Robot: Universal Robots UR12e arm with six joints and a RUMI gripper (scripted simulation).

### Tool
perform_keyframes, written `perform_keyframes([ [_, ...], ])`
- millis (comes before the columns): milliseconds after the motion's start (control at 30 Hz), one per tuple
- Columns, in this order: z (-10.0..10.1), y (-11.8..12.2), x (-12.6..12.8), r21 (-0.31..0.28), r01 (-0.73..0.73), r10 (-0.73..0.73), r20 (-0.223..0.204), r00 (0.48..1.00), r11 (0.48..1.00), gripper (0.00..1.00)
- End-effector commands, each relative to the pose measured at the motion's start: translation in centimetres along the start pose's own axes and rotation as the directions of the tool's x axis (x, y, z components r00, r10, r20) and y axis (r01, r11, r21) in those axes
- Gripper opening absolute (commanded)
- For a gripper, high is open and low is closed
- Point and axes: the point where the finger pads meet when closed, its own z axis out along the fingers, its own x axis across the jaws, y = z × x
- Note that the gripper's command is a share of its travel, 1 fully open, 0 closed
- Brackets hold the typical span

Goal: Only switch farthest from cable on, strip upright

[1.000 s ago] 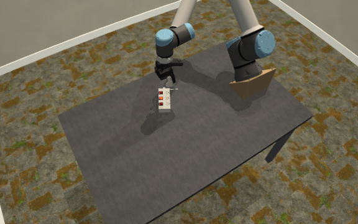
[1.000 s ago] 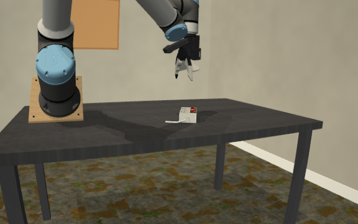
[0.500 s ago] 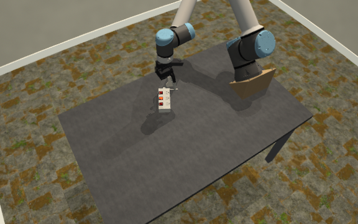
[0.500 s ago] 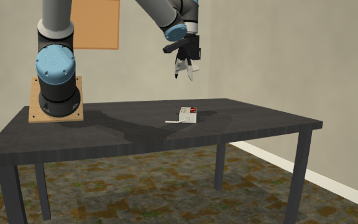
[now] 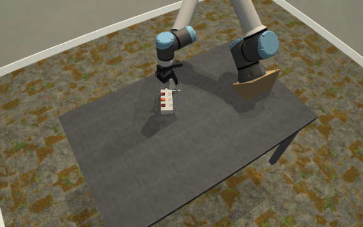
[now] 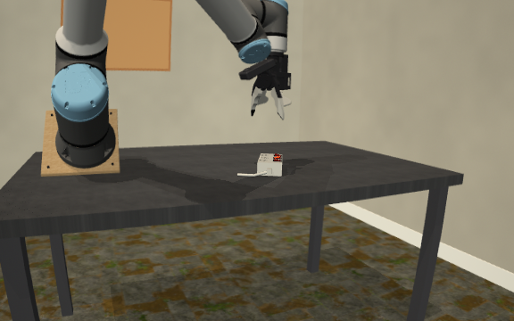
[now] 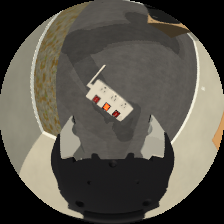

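Observation:
A white power strip (image 5: 167,102) (image 6: 267,165) (image 7: 111,98) lies flat on the dark table (image 5: 200,151) (image 6: 373,171), right way up, with its three switches facing up. Its short white cable (image 6: 248,174) (image 7: 97,76) leaves the end nearest the arm. In the wrist view the middle switch (image 7: 106,106) glows brighter orange than the two darker red outer ones (image 7: 95,98) (image 7: 116,113). My gripper (image 5: 171,84) (image 6: 267,112) (image 7: 112,116) is open and empty. It hangs well above the strip's cable end and touches nothing.
The arm's base stands on a wooden plate (image 5: 257,86) (image 6: 49,153) at the table's far corner. An orange board (image 6: 141,36) hangs on the wall behind. The strip lies near the table's far edge, with patterned floor beyond it.

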Motion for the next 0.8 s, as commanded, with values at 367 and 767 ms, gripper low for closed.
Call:
perform_keyframes([
  [367, 3.1, 2.5, -1.4, -0.008, 0.486, -0.486, 0.002, 0.874, 0.874, 1.00],
  [767, 5.1, 4.0, -2.1, -0.007, 0.723, -0.723, 0.004, 0.691, 0.691, 1.00],
])
